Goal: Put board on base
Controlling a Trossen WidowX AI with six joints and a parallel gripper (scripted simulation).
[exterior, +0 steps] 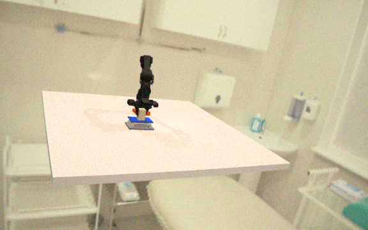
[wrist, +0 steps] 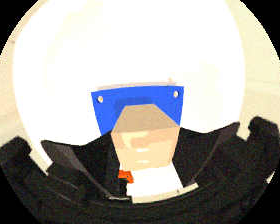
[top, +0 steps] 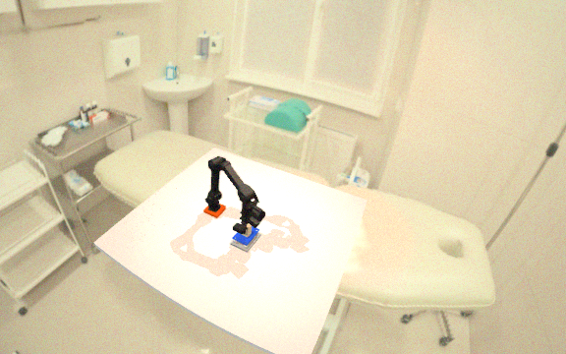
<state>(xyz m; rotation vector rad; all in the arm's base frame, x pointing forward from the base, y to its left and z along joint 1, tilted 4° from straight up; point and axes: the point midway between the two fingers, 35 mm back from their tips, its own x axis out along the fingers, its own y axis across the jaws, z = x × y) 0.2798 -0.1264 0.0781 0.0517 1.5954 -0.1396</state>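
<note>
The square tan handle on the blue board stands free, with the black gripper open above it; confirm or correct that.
Wrong: the black gripper is shut on the square tan handle, as the wrist view shows.
</note>
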